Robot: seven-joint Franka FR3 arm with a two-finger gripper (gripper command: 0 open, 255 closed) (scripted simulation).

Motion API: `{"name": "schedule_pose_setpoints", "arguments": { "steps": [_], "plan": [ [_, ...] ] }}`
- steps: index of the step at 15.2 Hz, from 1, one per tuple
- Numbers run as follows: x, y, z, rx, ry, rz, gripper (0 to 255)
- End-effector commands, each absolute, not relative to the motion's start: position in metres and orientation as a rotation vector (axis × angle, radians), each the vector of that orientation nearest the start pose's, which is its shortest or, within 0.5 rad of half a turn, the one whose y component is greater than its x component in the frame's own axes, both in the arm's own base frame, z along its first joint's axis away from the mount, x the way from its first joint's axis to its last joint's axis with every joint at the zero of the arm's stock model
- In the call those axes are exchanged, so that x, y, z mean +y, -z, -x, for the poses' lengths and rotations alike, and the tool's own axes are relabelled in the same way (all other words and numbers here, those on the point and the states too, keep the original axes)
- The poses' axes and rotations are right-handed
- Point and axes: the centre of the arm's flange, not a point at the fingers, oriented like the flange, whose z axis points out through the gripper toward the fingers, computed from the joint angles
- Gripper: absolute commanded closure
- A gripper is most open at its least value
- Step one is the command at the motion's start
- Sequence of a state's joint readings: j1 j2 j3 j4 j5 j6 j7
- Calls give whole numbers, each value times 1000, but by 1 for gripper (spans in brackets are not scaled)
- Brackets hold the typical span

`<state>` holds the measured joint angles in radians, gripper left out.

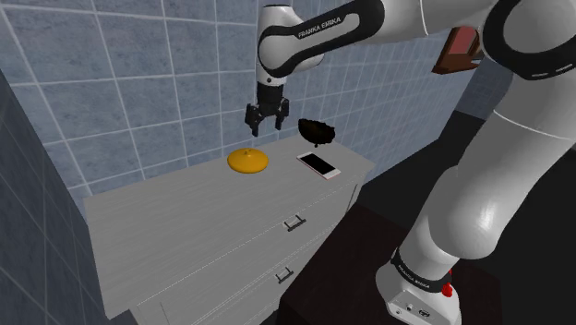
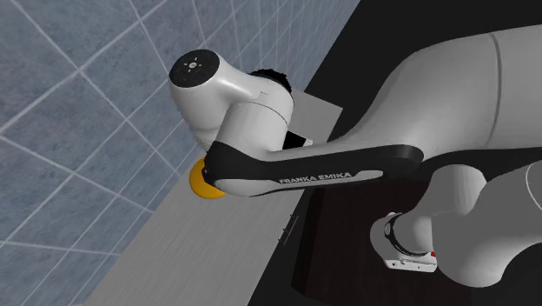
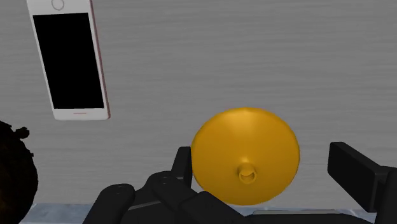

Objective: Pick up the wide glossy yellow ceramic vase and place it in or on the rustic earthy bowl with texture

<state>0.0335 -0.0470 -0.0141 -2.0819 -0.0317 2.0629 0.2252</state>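
The wide yellow vase (image 1: 247,161) rests on the grey dresser top (image 1: 185,217), near the tiled back wall. It is low and disc-like with a small neck in the middle. My gripper (image 1: 265,130) hangs open a short way above it, toward the shoulder view's right. In the wrist view the vase (image 3: 245,156) lies below and between the two spread fingers (image 3: 356,170) of the gripper (image 3: 261,154), untouched. The dark rough bowl (image 1: 317,131) stands at the dresser's far right corner, and its edge (image 3: 13,175) shows in the wrist view. The arm hides most of the vase (image 2: 201,185) in the second exterior view.
A white-edged phone (image 1: 318,165) with a black screen lies flat in front of the bowl; it appears again in the wrist view (image 3: 69,60). The dresser has two drawers with handles (image 1: 294,222). A tiled wall (image 1: 138,83) runs behind it. A dark cabinet (image 1: 360,249) stands below at the right.
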Motion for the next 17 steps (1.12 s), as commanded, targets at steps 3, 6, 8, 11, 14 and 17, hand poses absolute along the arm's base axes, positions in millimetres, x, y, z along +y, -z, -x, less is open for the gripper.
{"name": "schedule_pose_setpoints", "arguments": {
  "steps": [3,6,8,11,14,17],
  "plan": [
    [8,-419,-584,310,28,3167,0],
    [10,-397,-618,315,12,3178,0],
    [10,-382,-641,319,1,3186,0],
    [9,-366,-641,319,1,3186,0],
    [9,-351,-641,319,1,3186,0],
    [8,-342,-641,319,1,3186,0]
  ]
}}
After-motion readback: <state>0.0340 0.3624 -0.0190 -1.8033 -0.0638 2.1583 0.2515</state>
